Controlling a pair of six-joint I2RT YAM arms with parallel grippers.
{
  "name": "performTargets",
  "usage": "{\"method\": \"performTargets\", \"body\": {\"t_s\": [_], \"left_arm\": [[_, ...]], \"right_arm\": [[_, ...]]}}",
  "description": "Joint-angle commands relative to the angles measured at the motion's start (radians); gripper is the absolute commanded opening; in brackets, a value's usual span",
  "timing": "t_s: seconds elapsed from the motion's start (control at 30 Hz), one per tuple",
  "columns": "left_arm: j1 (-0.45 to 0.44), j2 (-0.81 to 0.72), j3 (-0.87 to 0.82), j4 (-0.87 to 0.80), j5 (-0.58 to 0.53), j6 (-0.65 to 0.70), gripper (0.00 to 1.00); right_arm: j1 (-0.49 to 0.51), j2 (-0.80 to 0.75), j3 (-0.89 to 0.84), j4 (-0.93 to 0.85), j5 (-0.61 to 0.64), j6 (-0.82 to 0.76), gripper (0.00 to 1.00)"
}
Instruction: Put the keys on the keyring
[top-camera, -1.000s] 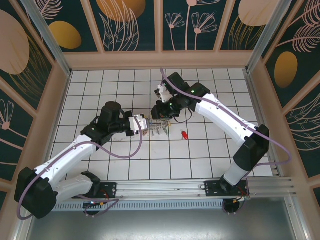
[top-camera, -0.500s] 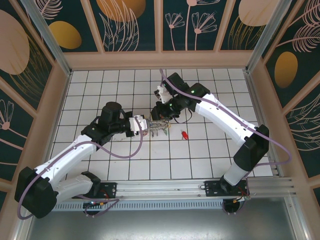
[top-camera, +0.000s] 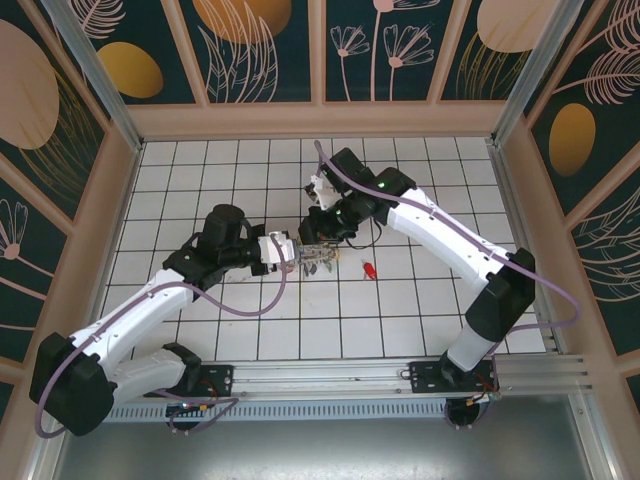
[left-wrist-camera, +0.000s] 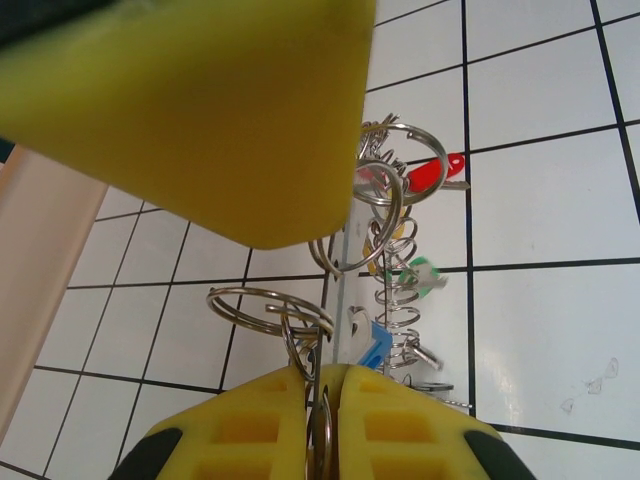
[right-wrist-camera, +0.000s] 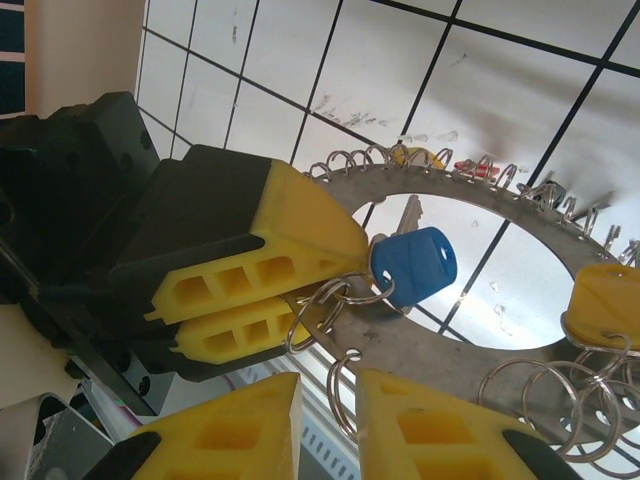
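Holding the keyring (right-wrist-camera: 430, 355) pinched in my left gripper (left-wrist-camera: 320, 380) over the tiles (top-camera: 200, 180), I keep my right gripper (right-wrist-camera: 328, 405) slightly parted about a split ring (right-wrist-camera: 330, 385) by the blue key (right-wrist-camera: 413, 265), mid-threading, and judge the loose red key (top-camera: 370, 269) needs fetching next.

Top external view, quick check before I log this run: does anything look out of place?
One red key lies alone on the white tiles, to the right of the keyring and apart from it; it looks stray, not yet threaded on.
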Motion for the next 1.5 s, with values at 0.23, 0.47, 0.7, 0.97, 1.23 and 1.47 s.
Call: {"method": "performTargets", "body": {"t_s": [0.23,0.47,0.7,0.97,1.23,1.47], "left_arm": [[-0.003,0.0,0.023,0.036,0.005,-0.01,0.0],[-0.004,0.004,0.034,0.026,0.041,-0.03,0.0],[-0.003,0.01,0.042,0.018,0.073,-0.045,0.0],[-0.004,0.017,0.054,0.007,0.079,-0.061,0.0],[-0.002,0.039,0.071,-0.004,0.086,-0.134,0.0],[-0.004,0.033,0.063,0.001,0.081,-0.206,0.0]], "right_arm": [[0.024,0.013,0.045,-0.077,0.037,-0.022,0.27],[0.043,-0.014,0.057,-0.058,0.131,-0.061,0.28],[0.06,-0.01,0.045,-0.043,0.151,-0.1,0.23],[0.072,-0.027,0.034,-0.046,0.213,-0.114,0.18],[0.1,-0.05,-0.009,0.003,0.275,-0.113,0.0],[0.102,-0.204,-0.184,0.265,0.323,-0.042,0.0]]}}
